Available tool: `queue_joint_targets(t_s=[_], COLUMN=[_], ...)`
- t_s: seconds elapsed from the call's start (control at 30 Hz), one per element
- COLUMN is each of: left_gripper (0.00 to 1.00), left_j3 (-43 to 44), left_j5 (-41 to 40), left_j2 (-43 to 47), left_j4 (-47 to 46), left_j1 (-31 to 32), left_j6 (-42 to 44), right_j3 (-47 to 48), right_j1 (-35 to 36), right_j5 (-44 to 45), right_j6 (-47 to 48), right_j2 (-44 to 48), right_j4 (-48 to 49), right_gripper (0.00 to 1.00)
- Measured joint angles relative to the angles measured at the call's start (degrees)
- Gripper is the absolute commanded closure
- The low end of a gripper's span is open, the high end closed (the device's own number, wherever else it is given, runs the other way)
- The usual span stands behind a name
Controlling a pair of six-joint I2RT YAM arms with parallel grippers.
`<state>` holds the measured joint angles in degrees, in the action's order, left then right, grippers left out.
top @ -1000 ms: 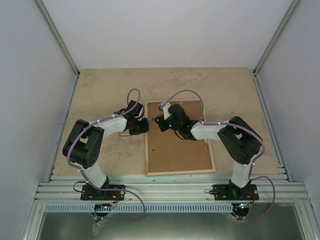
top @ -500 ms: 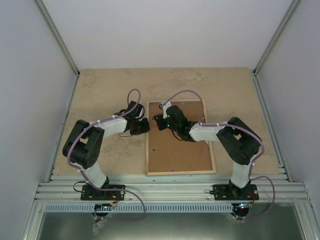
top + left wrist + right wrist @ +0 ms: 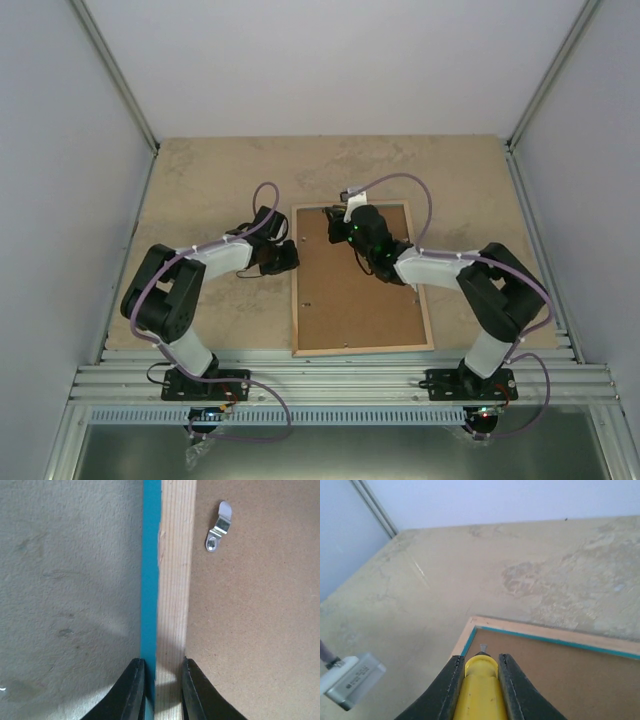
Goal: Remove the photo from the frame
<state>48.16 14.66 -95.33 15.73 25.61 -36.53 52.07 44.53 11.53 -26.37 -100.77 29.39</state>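
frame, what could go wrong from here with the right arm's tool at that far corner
1. The left gripper pinches only the thin left rail of the frame; a sideways push could twist it free.
2. The yellow tool in the right gripper points at the far corner; its tip could slip and gouge the backing board.

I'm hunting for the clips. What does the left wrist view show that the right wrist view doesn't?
Left wrist only: a metal clip on the backing board, and the left gripper pinching the frame by its side rim. Right wrist only: the right gripper holding a yellow tool near the frame's far corner, plus the wall. Both: frame rim, backing board, table.
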Motion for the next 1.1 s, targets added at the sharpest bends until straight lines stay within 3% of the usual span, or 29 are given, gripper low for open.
queue_joint_targets(t_s=[0.37,0.73,1.1], left_gripper=[0.88,0.88,0.89], left_j3=[-0.02,0.22,0.48], left_j5=[0.00,-0.13,-0.15], left_j2=[0.26,0.26,0.26], left_j4=[0.61,1.36,1.99], left_j1=[0.00,0.00,0.00], left_j6=[-0.39,-0.33,-0.33], right_j3=[-3.61,3.34,6.60], right_j1=[0.07,0.17,0.17], right_j5=[-3.67,-12.52,-15.08], right_j6=[3.48,11.32,13.57], right_j2=[4.50,-1.77,-5.64], right_j4=[-1.16,-7.28,-9.75], right_gripper=[1.00,1.00,1.00])
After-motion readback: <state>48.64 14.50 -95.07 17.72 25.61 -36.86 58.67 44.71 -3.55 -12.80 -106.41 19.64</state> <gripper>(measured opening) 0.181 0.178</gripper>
